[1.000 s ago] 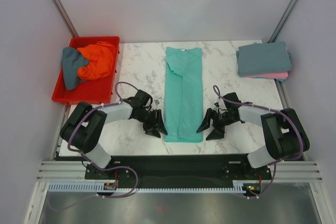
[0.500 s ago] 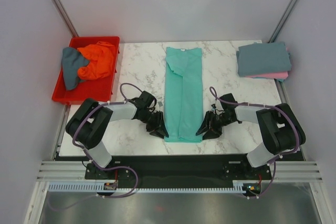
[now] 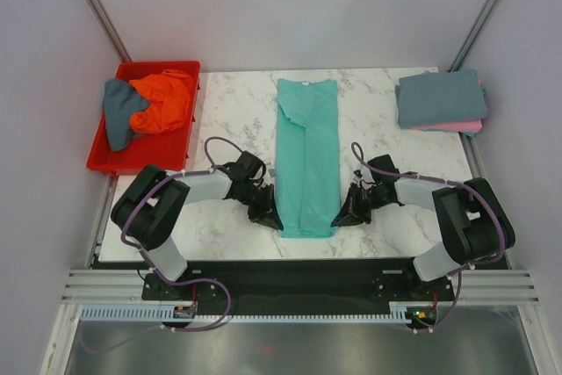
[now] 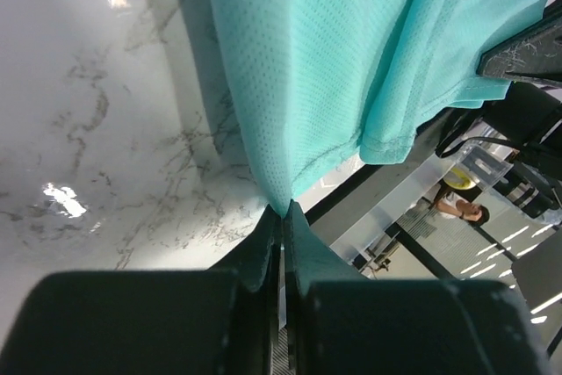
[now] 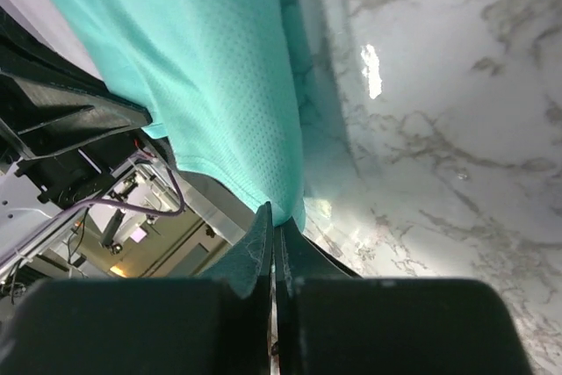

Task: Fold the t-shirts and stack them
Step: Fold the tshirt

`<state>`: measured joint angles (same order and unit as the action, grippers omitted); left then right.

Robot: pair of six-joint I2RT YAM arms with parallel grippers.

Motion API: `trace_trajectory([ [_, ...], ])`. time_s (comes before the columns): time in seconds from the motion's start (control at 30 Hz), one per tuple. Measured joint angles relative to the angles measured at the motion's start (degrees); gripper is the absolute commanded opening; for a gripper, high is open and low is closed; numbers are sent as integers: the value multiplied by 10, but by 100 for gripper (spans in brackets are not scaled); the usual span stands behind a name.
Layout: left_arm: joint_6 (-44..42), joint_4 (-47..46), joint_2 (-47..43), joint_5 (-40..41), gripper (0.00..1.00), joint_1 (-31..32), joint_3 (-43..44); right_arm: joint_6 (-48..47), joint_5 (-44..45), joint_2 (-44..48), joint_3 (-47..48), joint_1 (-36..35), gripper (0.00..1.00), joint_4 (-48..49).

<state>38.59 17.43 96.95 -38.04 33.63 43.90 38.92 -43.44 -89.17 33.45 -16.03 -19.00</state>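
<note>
left gripper [image 3: 267, 214] and right gripper [image 3: 343, 215] each pinch the teal shirt [image 3: 307, 151] by its hem (tiny bite), so a corner could slip mid-fold.

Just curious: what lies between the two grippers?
The near end of the teal t-shirt, folded into a long strip; the left gripper and right gripper each pinch a hem corner. The top view shows it.

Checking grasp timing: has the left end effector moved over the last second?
Yes. In the top view the left end effector slid rightward, away from the red bin, onto the near corner of the teal t-shirt, which it pinches.
</note>
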Motion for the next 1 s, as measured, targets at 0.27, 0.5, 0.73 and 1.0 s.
trace_trajectory([
  [0.27,-32,34,-36,6,2,2,78,-43,20,67,64,0,0,-36],
  [0.5,-87,49,-108,20,2,-22,148,-65,30,105,163,35,0,-38],
  [0.73,-113,73,-54,19,2,-101,232,-72,42,63,242,100,0,-34],
  [1.0,-124,94,116,-8,2,-121,394,-84,49,-79,369,102,0,-11],
])
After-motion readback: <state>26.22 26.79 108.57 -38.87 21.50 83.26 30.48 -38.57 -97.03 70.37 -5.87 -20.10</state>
